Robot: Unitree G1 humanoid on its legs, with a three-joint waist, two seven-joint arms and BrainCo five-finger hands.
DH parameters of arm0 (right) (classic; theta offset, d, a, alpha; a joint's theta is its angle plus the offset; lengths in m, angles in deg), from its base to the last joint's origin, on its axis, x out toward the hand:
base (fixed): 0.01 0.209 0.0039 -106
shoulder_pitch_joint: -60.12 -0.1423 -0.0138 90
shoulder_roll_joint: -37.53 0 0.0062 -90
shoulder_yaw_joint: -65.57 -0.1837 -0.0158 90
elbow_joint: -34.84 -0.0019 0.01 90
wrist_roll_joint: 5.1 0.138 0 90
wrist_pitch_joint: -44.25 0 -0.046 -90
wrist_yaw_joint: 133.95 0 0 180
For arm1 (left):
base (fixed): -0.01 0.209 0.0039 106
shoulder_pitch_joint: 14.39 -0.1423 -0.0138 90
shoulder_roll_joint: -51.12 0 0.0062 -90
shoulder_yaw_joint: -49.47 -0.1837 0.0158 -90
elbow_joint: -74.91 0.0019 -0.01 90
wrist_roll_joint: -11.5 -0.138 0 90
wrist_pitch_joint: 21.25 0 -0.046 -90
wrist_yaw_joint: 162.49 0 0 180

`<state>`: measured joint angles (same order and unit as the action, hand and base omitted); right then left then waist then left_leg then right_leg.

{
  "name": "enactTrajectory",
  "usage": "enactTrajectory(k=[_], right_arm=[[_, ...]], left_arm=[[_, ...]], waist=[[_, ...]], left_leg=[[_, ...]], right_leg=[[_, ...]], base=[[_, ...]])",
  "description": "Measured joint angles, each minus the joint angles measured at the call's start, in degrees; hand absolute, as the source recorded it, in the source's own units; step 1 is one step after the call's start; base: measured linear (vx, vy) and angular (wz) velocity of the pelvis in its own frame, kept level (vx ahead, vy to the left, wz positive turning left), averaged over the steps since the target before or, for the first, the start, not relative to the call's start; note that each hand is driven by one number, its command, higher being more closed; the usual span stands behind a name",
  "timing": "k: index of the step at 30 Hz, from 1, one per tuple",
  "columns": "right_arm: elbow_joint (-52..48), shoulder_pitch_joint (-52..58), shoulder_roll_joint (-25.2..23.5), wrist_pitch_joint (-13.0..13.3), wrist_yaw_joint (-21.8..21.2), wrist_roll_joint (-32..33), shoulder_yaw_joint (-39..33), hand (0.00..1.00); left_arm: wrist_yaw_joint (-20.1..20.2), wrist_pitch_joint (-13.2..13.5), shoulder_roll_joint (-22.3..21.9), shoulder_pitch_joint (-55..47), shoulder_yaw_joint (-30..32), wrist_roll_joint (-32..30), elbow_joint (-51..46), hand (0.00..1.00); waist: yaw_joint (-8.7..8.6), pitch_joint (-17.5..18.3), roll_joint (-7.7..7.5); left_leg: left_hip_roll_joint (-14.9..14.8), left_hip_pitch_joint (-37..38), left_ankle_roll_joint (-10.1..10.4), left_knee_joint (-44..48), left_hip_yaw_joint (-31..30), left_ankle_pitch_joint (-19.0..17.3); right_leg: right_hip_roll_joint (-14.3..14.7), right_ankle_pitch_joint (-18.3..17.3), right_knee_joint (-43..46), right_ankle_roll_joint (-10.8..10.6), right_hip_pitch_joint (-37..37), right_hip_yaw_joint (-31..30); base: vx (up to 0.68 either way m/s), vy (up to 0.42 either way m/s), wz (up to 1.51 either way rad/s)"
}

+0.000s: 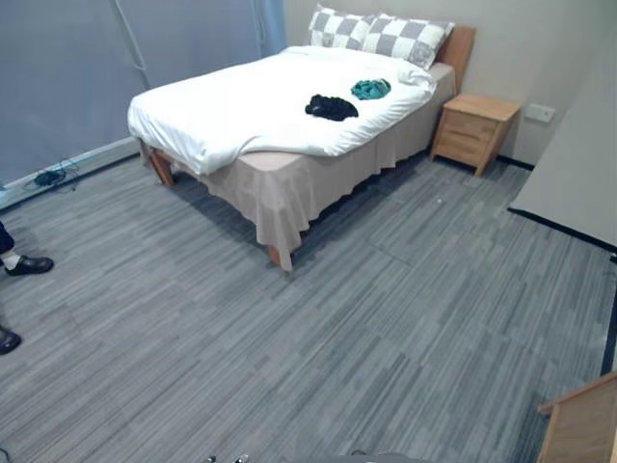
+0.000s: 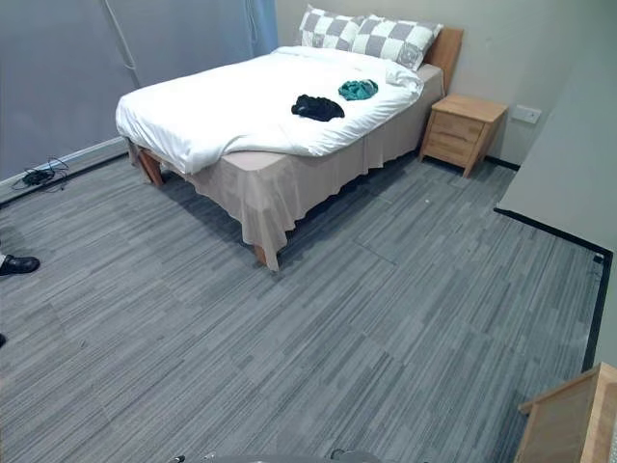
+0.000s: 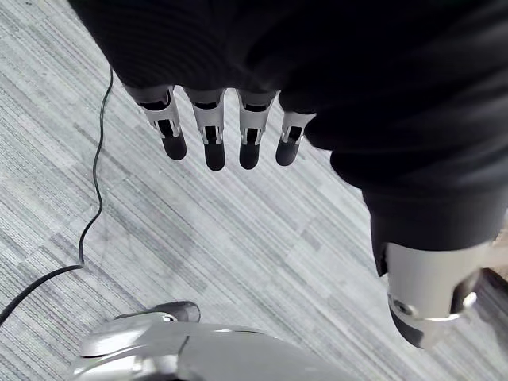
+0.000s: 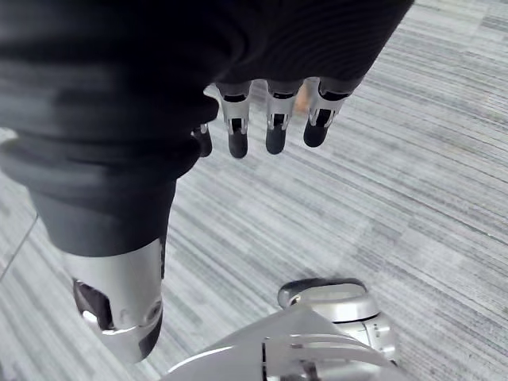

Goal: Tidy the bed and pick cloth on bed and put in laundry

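Note:
A bed [image 1: 280, 178] with a white duvet [image 1: 241, 106] stands at the far side of the room, a beige skirt hanging below it. On the duvet lie a black cloth [image 1: 331, 107] and, beyond it toward the pillows, a teal cloth [image 1: 370, 89]. Two grey-and-white checked pillows [image 1: 381, 35] lean on the wooden headboard. My left hand [image 3: 214, 127] hangs over the grey floor with relaxed fingers, holding nothing. My right hand [image 4: 270, 119] hangs the same way, empty, far from the bed.
A wooden nightstand [image 1: 473, 130] stands right of the bed. Grey curtains [image 1: 96, 68] cover the left wall. A person's shoes [image 1: 27, 264] show at the left edge. Part of a wooden piece of furniture [image 1: 583, 424] sits at the lower right. Grey striped carpet [image 1: 318, 347] lies between me and the bed.

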<state>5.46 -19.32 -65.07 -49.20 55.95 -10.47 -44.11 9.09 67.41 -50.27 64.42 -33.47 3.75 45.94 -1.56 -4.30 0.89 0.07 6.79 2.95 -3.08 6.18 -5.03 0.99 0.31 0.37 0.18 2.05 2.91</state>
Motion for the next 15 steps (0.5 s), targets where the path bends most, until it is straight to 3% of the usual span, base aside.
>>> enactTrajectory(k=[5, 8, 11, 15], right_arm=[[0.12, -0.36, -0.26, -0.02, -0.01, -1.35, -0.02, 0.0], [1.08, -1.32, -0.59, -0.03, 0.02, -2.05, 0.0, 0.0], [1.06, -2.86, -1.11, -0.01, 0.0, -2.12, 0.01, 0.0], [1.07, -3.79, -1.12, -0.01, -0.01, -2.57, -0.05, 0.0]], left_arm=[[-0.46, 0.0, -0.04, 0.35, -0.03, -2.09, 0.3, 0.0], [-0.46, 0.0, 0.51, 1.09, -0.03, -3.08, 0.33, 0.0], [-0.49, 0.01, 1.07, 2.67, -0.03, -3.92, 0.31, 0.0], [-0.52, -0.02, 1.02, 3.28, -0.1, -4.16, 0.38, 0.0]], waist=[[-0.59, -0.04, 0.05], [-0.58, -0.32, -0.38], [-0.5, -1.73, -1.36], [-0.52, -2.62, -1.29]], left_leg=[[-0.58, 0.94, 0.02, -0.91, 0.34, 1.97], [-0.75, 2.05, -1.42, -0.96, 0.54, 3.07], [-0.73, 2.4, -1.4, -0.95, 0.49, 3.08], [-0.67, 4.54, -0.98, -0.93, 0.56, 2.81]], right_leg=[[0.59, 0.35, -2.73, -0.06, 2.14, 0.48], [0.85, 0.68, -3.52, 0.45, 3.16, 0.79], [0.85, 0.68, -3.76, 0.45, 3.96, 1.35], [0.67, 0.14, -3.69, -0.38, 6.08, 1.59]], base=[[0.12, 0.021, 0.01], [0.16, 0.014, 0.01], [0.09, 0.014, 0.02], [0.02, 0.009, -0.01]])
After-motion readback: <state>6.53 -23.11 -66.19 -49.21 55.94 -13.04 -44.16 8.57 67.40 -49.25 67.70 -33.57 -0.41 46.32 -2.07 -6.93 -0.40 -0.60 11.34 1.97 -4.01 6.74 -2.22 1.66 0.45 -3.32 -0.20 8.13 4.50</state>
